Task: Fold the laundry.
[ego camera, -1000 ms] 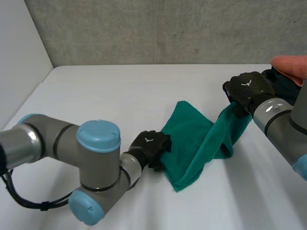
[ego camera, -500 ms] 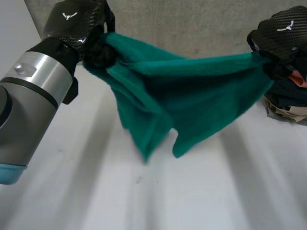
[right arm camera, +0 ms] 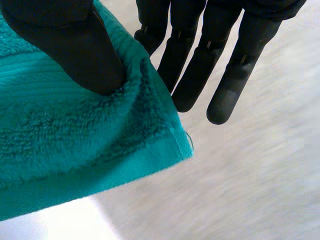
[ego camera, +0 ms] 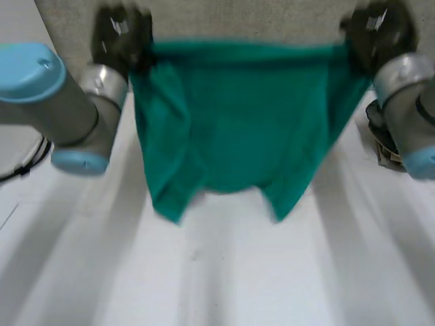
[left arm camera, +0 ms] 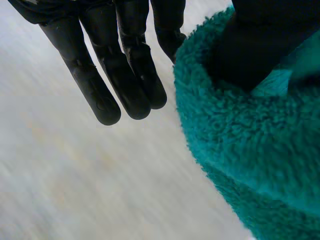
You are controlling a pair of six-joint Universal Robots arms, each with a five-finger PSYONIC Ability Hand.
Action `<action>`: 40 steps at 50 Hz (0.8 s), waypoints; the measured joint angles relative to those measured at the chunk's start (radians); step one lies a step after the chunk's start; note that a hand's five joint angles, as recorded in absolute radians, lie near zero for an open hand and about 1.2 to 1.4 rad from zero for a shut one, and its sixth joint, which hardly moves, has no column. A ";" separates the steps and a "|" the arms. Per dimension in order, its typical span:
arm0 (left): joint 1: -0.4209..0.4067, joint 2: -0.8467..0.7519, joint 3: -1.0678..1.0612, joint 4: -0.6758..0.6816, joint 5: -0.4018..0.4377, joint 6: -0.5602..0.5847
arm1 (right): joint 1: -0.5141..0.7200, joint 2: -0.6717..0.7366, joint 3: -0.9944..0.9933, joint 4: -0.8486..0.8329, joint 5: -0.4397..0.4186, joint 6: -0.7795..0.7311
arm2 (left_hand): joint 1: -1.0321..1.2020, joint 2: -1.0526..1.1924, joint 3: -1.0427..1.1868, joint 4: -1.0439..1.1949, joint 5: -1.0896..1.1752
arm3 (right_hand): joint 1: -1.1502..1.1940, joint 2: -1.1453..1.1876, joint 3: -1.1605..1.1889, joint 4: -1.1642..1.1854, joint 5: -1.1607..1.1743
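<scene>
While the teal terry-cloth towel (ego camera: 238, 129) hangs spread above the white table (ego camera: 224, 278) — one top corner pinched by the left hand (ego camera: 122, 37), the other by the right hand (ego camera: 377, 30) — no fold looks made yet, I'd say.

Teal towel (ego camera: 238, 122), black left hand (ego camera: 122, 34) and right hand (ego camera: 377, 30), white table (ego camera: 224, 272).
</scene>
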 measured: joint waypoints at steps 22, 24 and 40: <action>0.041 0.200 -0.384 0.032 0.094 -0.005 | 0.061 -0.114 0.334 -0.127 -0.029 0.014 | 0.000 0.000 0.000 0.000 0.029 | 0.000 0.000 0.002 0.000 0.022; 0.049 0.190 -0.449 0.018 0.097 -0.002 | 0.059 -0.114 0.399 -0.116 -0.032 0.014 | 0.000 -0.002 -0.002 -0.003 0.029 | 0.000 0.000 0.003 0.000 0.022; 0.075 0.083 -0.659 0.040 0.146 0.033 | 0.052 0.009 0.596 -0.116 -0.031 0.019 | -0.680 -0.735 -0.725 -0.751 -0.697 | 0.000 0.000 0.004 0.000 0.022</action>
